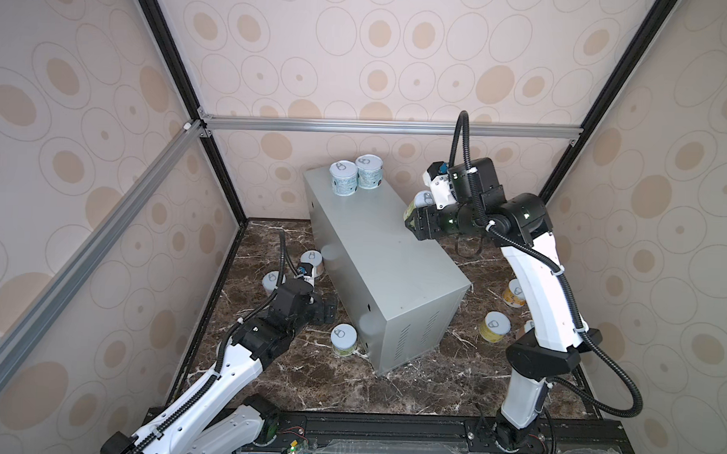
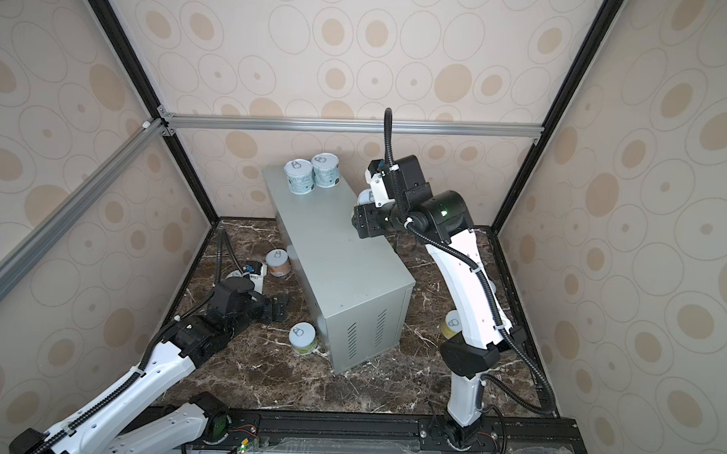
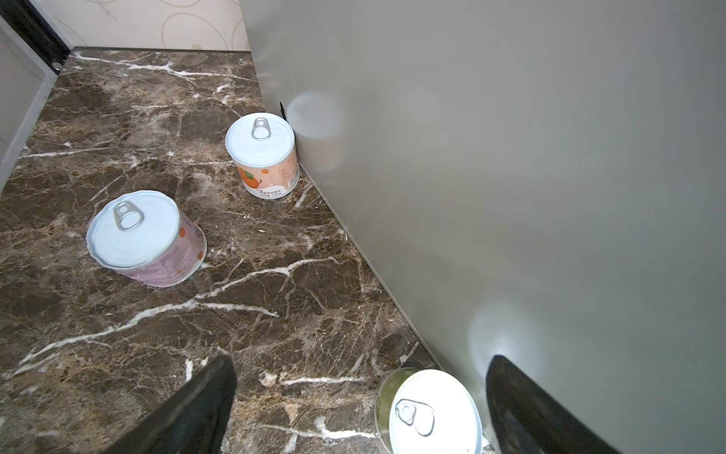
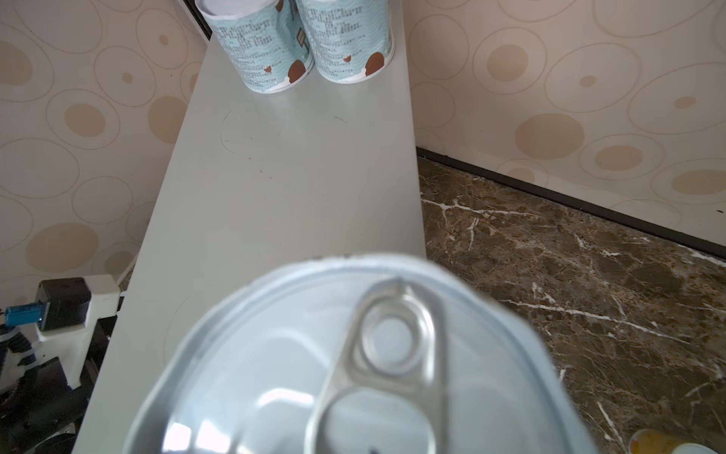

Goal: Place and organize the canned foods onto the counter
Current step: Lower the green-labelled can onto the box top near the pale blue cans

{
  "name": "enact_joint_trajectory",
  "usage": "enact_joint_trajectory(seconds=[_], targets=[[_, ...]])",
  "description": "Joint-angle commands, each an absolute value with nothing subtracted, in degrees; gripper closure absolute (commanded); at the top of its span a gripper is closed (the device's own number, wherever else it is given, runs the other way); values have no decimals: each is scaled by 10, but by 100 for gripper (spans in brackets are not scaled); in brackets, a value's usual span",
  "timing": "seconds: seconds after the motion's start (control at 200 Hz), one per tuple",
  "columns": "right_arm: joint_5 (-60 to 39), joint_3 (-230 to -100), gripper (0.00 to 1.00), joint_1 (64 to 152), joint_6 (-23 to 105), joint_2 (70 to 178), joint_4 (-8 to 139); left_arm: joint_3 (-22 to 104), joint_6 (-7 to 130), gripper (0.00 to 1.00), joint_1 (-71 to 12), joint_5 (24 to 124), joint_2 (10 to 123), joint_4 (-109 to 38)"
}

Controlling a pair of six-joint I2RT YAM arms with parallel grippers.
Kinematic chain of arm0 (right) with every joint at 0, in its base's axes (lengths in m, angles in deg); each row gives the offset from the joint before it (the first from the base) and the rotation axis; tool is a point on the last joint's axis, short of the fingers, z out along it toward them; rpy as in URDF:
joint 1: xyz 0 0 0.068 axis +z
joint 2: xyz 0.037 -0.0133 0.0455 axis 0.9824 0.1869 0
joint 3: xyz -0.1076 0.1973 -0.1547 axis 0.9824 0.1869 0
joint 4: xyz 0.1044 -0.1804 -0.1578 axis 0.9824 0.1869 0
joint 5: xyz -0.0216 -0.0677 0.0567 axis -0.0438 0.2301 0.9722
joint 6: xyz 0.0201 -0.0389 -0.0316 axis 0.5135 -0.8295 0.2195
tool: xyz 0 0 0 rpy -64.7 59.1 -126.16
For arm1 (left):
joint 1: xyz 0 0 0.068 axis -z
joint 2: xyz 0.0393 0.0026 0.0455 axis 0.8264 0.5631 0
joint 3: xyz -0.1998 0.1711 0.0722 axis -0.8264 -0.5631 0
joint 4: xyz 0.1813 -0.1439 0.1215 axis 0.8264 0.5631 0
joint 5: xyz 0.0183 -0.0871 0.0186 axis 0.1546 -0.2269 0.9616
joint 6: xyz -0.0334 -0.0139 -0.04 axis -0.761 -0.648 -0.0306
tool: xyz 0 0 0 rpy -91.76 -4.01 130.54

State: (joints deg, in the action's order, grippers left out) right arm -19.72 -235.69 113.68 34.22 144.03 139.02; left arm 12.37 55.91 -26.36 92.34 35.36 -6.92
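Observation:
Two teal cans [image 1: 343,178] [image 1: 368,171] stand side by side at the far end of the grey counter [image 1: 377,253]. My right gripper [image 1: 414,211] is shut on a can [image 4: 353,373] held above the counter's right edge; the lid hides its fingers in the right wrist view. My left gripper [image 3: 359,393] hangs open low over the marble beside the counter's left wall [image 3: 510,177]. A green can [image 3: 432,412] stands below its fingers [image 3: 196,408], close to the wall. Farther off stand a pink can [image 3: 145,236] and an orange can [image 3: 261,155].
Two yellow cans [image 1: 494,326] [image 1: 514,292] stand on the marble floor [image 1: 410,387] to the right of the counter, partly behind the right arm. Patterned walls and a black frame close in the back and sides. The counter's middle and near top is bare [image 2: 340,256].

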Motion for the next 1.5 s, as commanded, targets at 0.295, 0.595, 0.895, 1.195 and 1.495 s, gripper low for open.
enact_joint_trajectory(seconds=[0.295,0.595,0.895,1.195,1.495], targets=[[-159,-2381,36,1146,293,1496,1340,123,553,1,-260,954,347,-76],[-163,-2377,19,1154,282,1535,1314,124,551,1,-260,953,354,-76],[-151,-2367,4,1163,278,1543,1287,124,551,1,-260,958,358,-74],[-153,-2302,1,1168,275,1480,1254,123,551,1,-261,961,347,-72],[-161,-2224,1,1168,285,1394,1219,120,548,1,-262,963,338,-72]])
